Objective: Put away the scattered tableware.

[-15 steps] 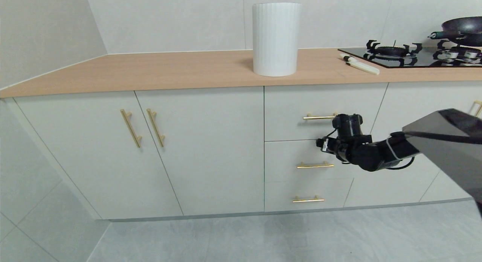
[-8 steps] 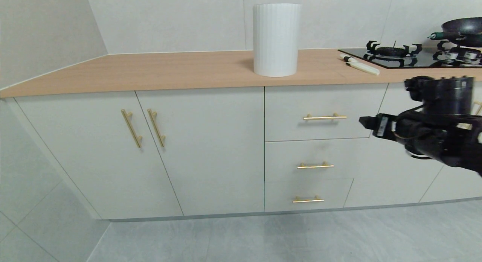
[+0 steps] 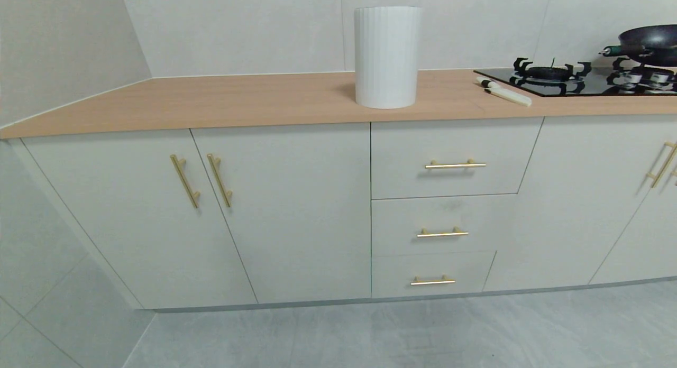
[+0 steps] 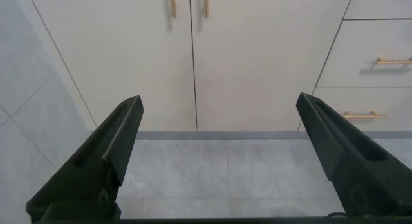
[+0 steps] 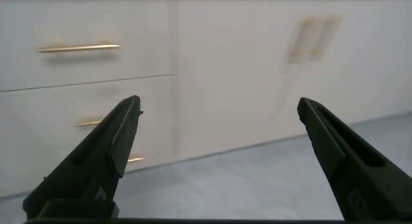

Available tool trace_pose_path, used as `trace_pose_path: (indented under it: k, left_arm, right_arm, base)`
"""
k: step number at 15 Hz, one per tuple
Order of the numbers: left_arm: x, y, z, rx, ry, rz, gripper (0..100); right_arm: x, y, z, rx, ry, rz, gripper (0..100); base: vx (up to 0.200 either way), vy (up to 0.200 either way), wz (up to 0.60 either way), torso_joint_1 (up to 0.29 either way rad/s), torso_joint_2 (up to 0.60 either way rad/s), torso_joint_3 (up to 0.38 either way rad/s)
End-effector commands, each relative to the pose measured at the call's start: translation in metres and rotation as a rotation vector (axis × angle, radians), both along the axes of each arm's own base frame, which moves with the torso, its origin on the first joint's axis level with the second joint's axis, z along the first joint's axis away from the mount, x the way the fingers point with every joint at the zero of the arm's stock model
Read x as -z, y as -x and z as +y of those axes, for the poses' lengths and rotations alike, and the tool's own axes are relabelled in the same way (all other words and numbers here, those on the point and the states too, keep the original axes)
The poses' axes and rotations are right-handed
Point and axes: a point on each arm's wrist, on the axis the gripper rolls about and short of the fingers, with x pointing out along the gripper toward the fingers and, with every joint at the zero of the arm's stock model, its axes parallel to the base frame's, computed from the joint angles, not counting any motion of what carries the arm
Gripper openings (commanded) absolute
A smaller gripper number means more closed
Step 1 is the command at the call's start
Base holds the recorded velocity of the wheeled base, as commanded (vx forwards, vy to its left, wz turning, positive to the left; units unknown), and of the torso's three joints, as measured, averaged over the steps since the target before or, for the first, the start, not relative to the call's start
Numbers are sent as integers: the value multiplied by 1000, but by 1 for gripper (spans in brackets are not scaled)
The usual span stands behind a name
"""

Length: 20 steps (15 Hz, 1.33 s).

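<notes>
A cream-handled knife [image 3: 504, 94] lies on the wooden countertop [image 3: 238, 98] beside the hob, with a tall white ribbed container [image 3: 387, 56] standing left of it. All three gold-handled drawers [image 3: 455, 165] below are closed. My left gripper [image 4: 219, 153] hangs open low over the grey floor, facing the cabinet doors [image 4: 193, 56], nothing between its fingers. My right gripper [image 5: 219, 153] is open too, empty, facing the drawer fronts [image 5: 84, 69] from a short way back.
A black gas hob [image 3: 576, 77] with a dark pan [image 3: 648, 40] sits at the counter's right end. Double cabinet doors [image 3: 201, 199] with gold handles stand closed on the left. Grey tiled floor [image 3: 370, 336] spreads in front of the cabinets.
My right arm has drawn back from the top drawer's handle, swung right and left the head view. The drawers stay closed.
</notes>
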Motion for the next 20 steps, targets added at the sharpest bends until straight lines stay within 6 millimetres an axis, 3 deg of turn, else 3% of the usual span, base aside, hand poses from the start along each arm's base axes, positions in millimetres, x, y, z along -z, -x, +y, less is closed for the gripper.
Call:
trace_pose_path:
  k: [1, 5, 8, 10, 15, 16, 20]
  left_arm:
    - [0, 0, 0, 0, 0, 0, 100]
    - [0, 0, 0, 0, 0, 0, 100]
    - [0, 0, 0, 0, 0, 0, 100]
    - [0, 0, 0, 0, 0, 0, 100]
    - [0, 0, 0, 0, 0, 0, 100]
    - [0, 0, 0, 0, 0, 0, 100]
    - [0, 0, 0, 0, 0, 2, 100]
  right_arm:
    - [38, 76, -14, 200, 15, -129, 100]
    - [76, 115, -12, 210, 20, -169, 100]
    - [110, 96, -11, 171, -11, -101, 100]
    - [142, 77, -7, -9, -4, -85, 100]
    - [149, 74, -2, -257, -34, -48, 100]
    - [156, 75, 0, -333, -79, 30, 100]
    - [155, 74, 0, -337, -87, 4, 100]
  base:
    - [0, 0, 0, 0, 0, 0]
    - [0, 0, 0, 0, 0, 0]
    - [0, 0, 0, 0, 0, 0]
    - [0, 0, 0, 0, 0, 0]
    - [0, 0, 0, 0, 0, 0]
    - [0, 0, 0, 0, 0, 0]
    - [0, 0, 0, 0, 0, 0]
